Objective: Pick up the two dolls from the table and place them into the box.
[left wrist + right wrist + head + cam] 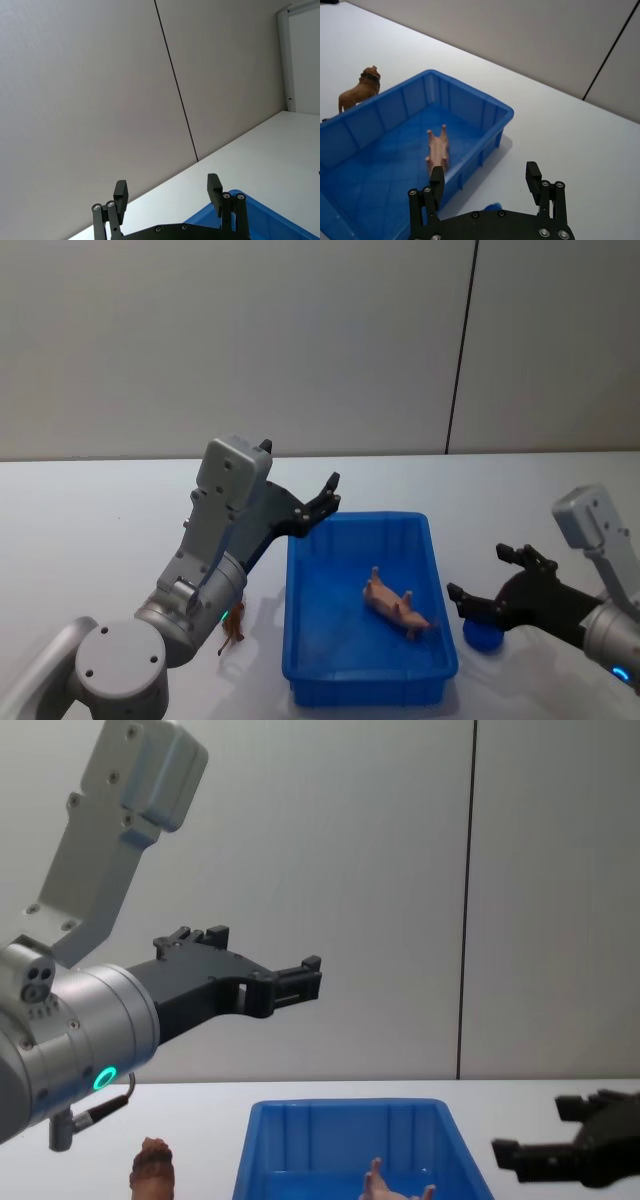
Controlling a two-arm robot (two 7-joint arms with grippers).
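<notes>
The blue box (300, 590) (390, 107) (340, 1135) stands on the white table (100, 510). A pale pink doll (396, 606) (438, 150) (396, 1186) lies on its back inside the box. The brown doll (233, 626) (360, 90) (152, 1166) stands on the table just outside the box's left wall, partly hidden by my left arm in the head view. My left gripper (325, 502) (167, 192) (265, 955) is open and empty, raised above the box's far left corner. My right gripper (492, 580) (485, 179) (540, 1128) is open and empty, low over the table right of the box.
A small round blue object (485, 637) (492, 206) lies on the table beside the box's right wall, under my right gripper. A grey wall with a dark vertical seam (460, 350) stands behind the table. Bare tabletop stretches left and right of the box.
</notes>
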